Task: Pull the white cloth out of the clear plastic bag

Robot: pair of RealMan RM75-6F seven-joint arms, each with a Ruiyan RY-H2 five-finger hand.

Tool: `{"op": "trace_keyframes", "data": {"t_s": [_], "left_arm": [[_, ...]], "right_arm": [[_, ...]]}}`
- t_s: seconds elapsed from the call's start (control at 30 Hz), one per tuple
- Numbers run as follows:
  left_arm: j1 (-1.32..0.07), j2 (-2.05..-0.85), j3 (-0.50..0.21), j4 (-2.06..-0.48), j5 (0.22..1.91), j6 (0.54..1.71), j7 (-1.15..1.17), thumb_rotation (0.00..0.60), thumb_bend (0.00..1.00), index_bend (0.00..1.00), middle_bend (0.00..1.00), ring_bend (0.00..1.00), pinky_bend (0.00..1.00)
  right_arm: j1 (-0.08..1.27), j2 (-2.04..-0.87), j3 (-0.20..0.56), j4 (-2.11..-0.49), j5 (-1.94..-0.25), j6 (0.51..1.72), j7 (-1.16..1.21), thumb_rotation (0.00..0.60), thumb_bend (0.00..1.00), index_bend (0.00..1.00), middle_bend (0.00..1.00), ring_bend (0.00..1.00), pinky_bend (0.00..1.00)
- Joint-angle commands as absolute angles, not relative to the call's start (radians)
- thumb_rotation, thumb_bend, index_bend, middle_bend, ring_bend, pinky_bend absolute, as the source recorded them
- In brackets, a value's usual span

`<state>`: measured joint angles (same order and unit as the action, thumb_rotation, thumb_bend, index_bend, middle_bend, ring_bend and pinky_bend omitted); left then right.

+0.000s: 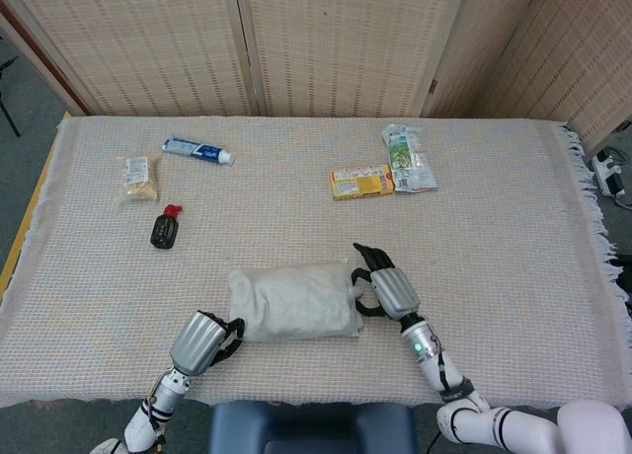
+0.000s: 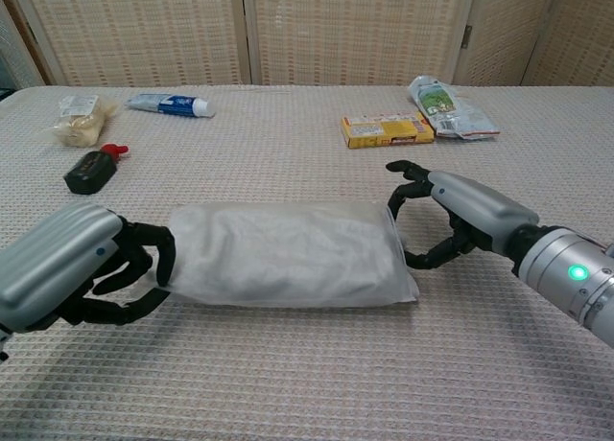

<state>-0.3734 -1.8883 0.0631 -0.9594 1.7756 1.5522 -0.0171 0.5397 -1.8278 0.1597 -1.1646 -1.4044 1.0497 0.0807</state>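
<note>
The clear plastic bag (image 1: 291, 301) (image 2: 288, 254), stuffed with the white cloth, lies lengthwise near the table's front edge. At its left end my left hand (image 1: 202, 340) (image 2: 77, 273) has its fingers curled in against the bag's edge and seems to pinch it. My right hand (image 1: 383, 288) (image 2: 460, 211) is at the bag's right end. Its fingers arch over the top of that end and its thumb reaches in below, touching the plastic without closing on it. The cloth is wholly inside the bag.
A toothpaste tube (image 1: 197, 150), a snack packet (image 1: 137, 176) and a small black bottle with a red cap (image 1: 165, 227) lie at the back left. At the back right are a yellow box (image 1: 361, 182) and a green-white pouch (image 1: 407, 158).
</note>
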Motion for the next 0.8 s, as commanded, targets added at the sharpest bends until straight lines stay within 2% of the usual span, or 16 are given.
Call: {"op": "trace_keyframes", "data": {"t_s": [0.03,0.43,0.8], "left_arm": [[-0.373,-1.888,0.063,-0.96,1.775,1.553,-0.017,0.6,0.6,0.72,1.0,1.0,1.0],[-0.376,-1.882,0.059,-0.968,1.774,1.555,-0.011,0.6,0.61,0.72,1.0,1.0,1.0],[-0.376,-1.858,0.027,-0.934,1.739,1.556,-0.022,0.6,0.61,0.72,1.0,1.0,1.0]], "right_arm": [[0.541,-1.834,0.163,-1.158,-1.399,1.055,0.079,0.6,0.31,0.51,0.0,0.0,0.0],[0.548,-1.848,0.168,-1.151,-1.385,1.07,0.062,0.6,0.43,0.6,0.0,0.0,0.0],[0.503,-1.732,0.143,-1.232,-1.405,1.137,0.016,0.6,0.43,0.6,0.0,0.0,0.0]]}}
